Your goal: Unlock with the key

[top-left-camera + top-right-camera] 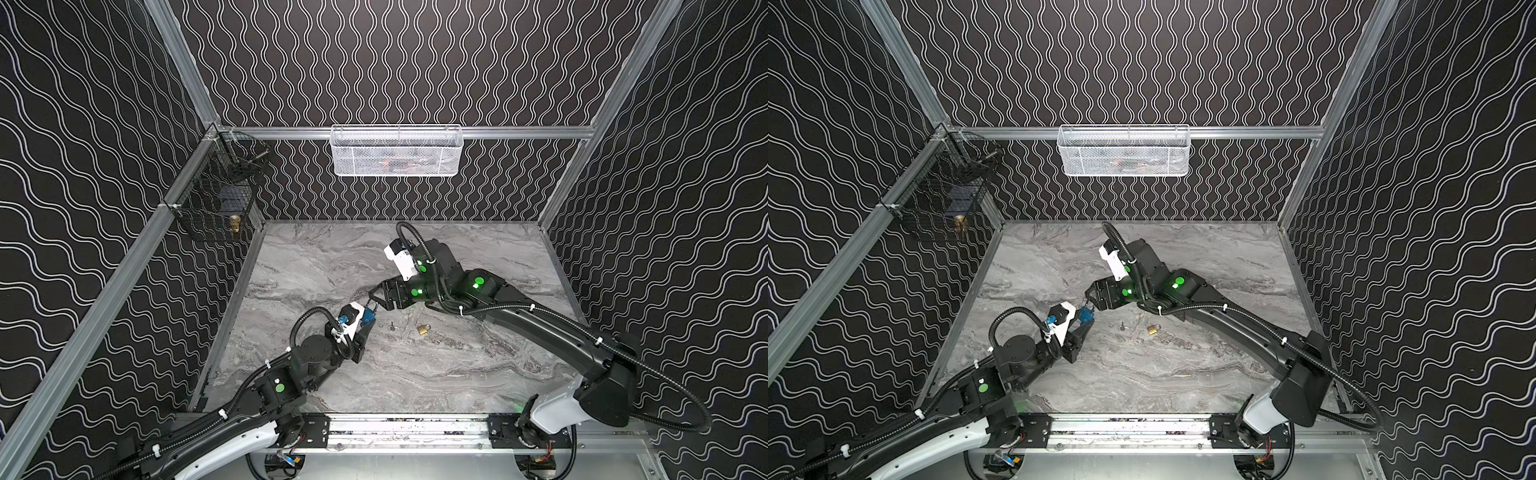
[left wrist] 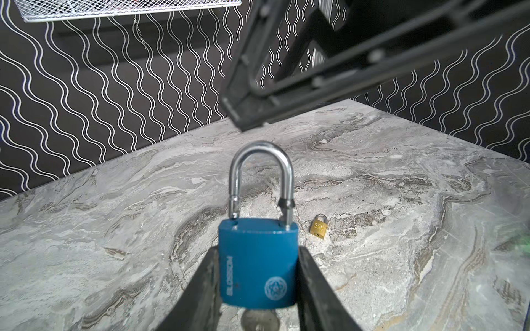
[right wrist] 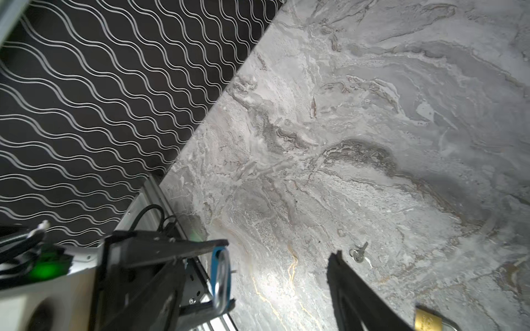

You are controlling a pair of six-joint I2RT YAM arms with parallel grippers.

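Both point inward, nearly meeting: left claw [image 2: 258, 252] grasps blue padlock [image 2: 256, 275], right claw [image 1: 375, 296] released.

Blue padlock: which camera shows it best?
Left wrist: the blue padlock fills the centre, face-on and sharp. Both top views show only a small blue patch; the right wrist sees it edge-on, blurred.

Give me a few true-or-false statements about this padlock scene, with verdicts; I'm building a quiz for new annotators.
1. The left pincer grips the blue padlock by its body. True.
2. The right pincer holds the brass padlock. False: it is open and empty; the brass padlock lies on the table.
3. A loose key lies on the table near the brass padlock. True.
4. The white mesh basket stands on the table. False: it hangs on the back wall.
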